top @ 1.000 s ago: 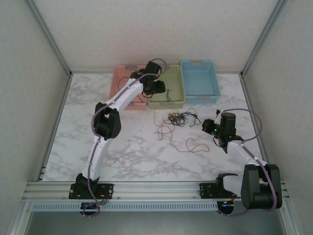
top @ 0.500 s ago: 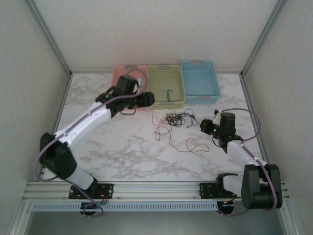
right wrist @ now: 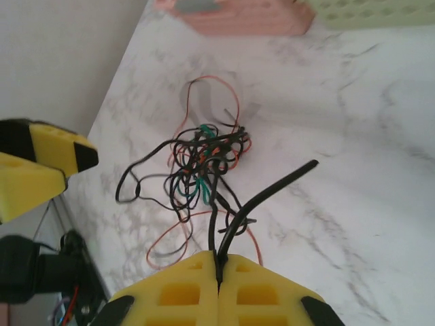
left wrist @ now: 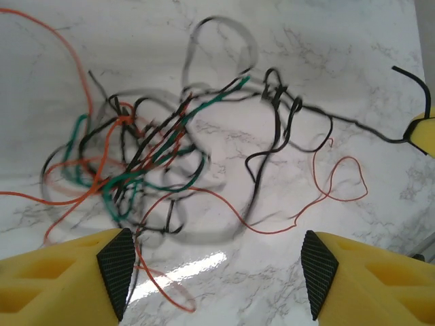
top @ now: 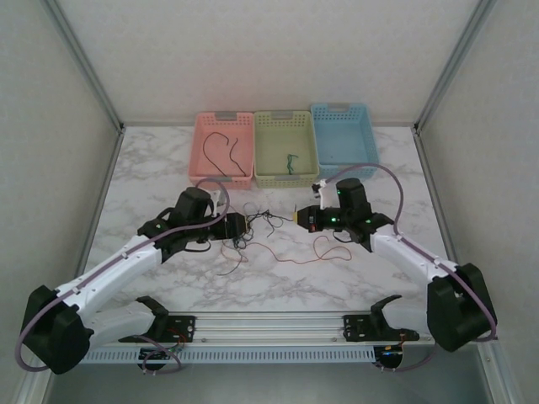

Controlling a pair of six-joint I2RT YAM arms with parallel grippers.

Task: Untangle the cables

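Near spread left pincer (left wrist: 216,272), tangled cables (left wrist: 156,156), black strand within right pincer (right wrist: 219,263).

Tangled cables (left wrist: 146,159), thin black, green and orange strands, loose heap on marble table (top: 143,168)

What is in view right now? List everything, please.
pink basket: one, pink, far edge, left of the row; dark cable inside.
green basket: one, pale green, middle; green cable inside.
blue basket: one, blue, right.
tangled cables: one bunch, black, green, red-orange, on table between grippers.
left gripper: yellow fingers, open, at the bunch.
right gripper: yellow fingers, shut on black cable leading from bunch.
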